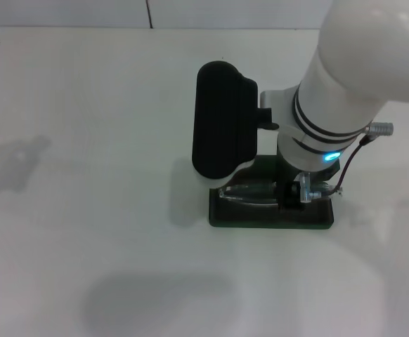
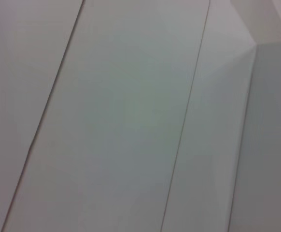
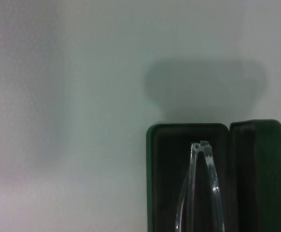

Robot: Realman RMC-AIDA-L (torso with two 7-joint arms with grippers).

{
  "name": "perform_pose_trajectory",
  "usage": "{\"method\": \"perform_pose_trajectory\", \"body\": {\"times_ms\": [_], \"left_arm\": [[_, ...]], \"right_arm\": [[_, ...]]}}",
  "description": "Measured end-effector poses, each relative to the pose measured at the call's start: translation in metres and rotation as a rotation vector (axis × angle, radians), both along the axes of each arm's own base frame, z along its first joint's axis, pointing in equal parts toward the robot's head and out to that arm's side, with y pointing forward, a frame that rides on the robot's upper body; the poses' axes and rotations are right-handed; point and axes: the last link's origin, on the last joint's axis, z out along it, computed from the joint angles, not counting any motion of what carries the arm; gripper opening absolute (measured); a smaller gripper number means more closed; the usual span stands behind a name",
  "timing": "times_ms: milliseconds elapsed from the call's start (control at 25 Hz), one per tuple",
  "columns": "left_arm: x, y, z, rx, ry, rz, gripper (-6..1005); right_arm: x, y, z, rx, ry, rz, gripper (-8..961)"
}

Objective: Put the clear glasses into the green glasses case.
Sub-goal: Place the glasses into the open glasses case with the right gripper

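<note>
Clear glasses [image 3: 201,188] held over green glasses case [image 3: 186,133]

The right arm [image 1: 345,91] covers the far part of the green glasses case [image 1: 271,217] in the head view, and the right pincer [image 1: 304,191] sits low over it, so its fingers cannot be made out. Only part of the clear glasses [image 1: 250,191] shows there. In the right wrist view the case and glasses [image 3: 201,188] are cut off by the picture's edge. The left pincer is out of sight.
</note>
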Motion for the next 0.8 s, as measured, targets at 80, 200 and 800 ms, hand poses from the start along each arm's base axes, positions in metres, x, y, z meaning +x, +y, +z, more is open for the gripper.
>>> {"method": "perform_pose_trajectory", "body": {"times_ms": [80, 200, 800], "left_arm": [[0.001, 0.000, -0.002, -0.003, 0.000, -0.001, 92], [0.001, 0.000, -0.003, -0.001, 0.001, -0.004, 93], [0.000, -0.002, -0.005, 0.003, 0.001, -0.002, 93]], "right_arm": [[0.001, 0.000, -0.002, -0.001, -0.002, 0.008, 140], [0.003, 0.001, -0.004, 0.005, -0.005, 0.020, 141], [0.009, 0.001, -0.012, 0.004, -0.023, 0.055, 143]]}}
